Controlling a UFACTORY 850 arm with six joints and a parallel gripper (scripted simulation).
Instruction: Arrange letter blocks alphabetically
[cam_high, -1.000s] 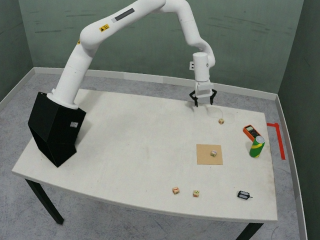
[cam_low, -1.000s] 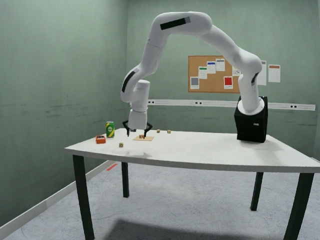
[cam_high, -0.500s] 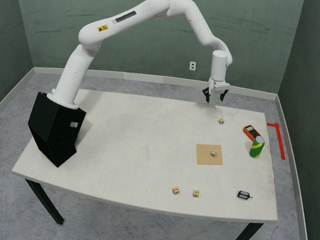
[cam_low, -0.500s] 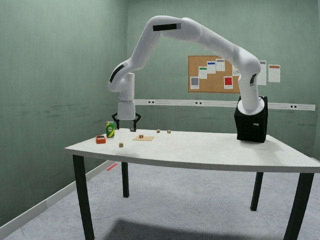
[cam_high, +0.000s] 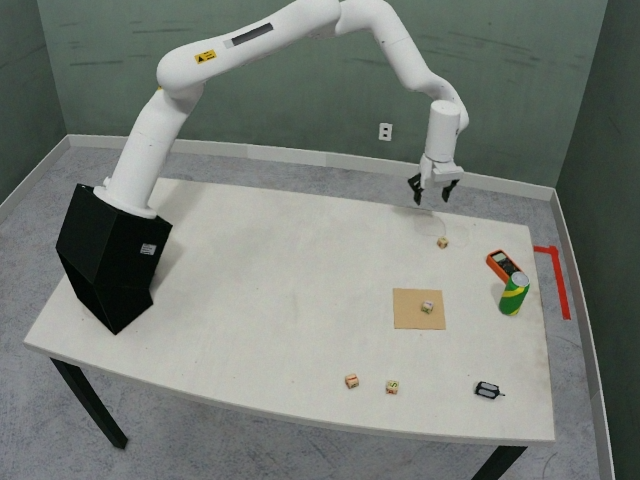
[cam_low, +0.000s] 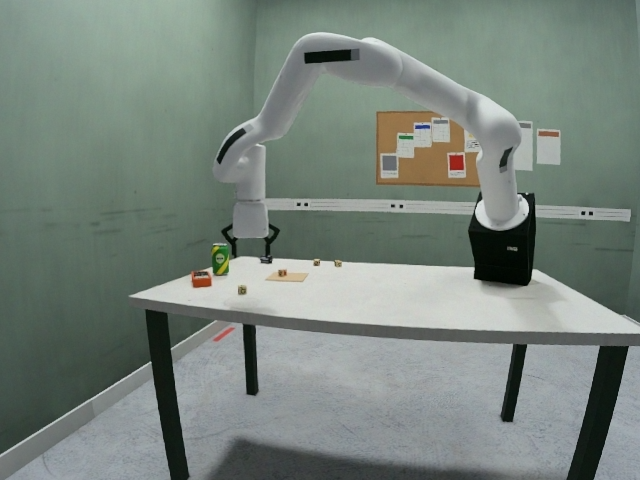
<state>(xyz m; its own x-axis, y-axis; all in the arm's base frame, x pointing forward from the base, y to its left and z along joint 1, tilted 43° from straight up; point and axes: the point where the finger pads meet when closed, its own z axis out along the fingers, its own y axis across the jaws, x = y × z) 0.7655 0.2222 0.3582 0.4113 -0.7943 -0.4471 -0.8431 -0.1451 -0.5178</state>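
Note:
A tan square mat [cam_high: 418, 308] lies on the white table, right of the middle; it also shows in the exterior view [cam_low: 286, 276]. One small block [cam_high: 427, 306] sits on the mat near its right side. A second block [cam_high: 442, 242] lies off the mat toward the back edge, also in the exterior view [cam_low: 241, 289]. Two more blocks [cam_high: 351, 381] [cam_high: 391, 386] lie side by side near the front edge. The letters are too small to read. My gripper [cam_high: 432, 193] is open and empty, pointing down, well above the table and just behind the back block.
An orange multimeter [cam_high: 503, 265] and a green and yellow can [cam_high: 513, 293] stand at the right side of the table. A small black clip [cam_high: 486, 390] lies at the front right. The robot's black base [cam_high: 108, 253] fills the left end.

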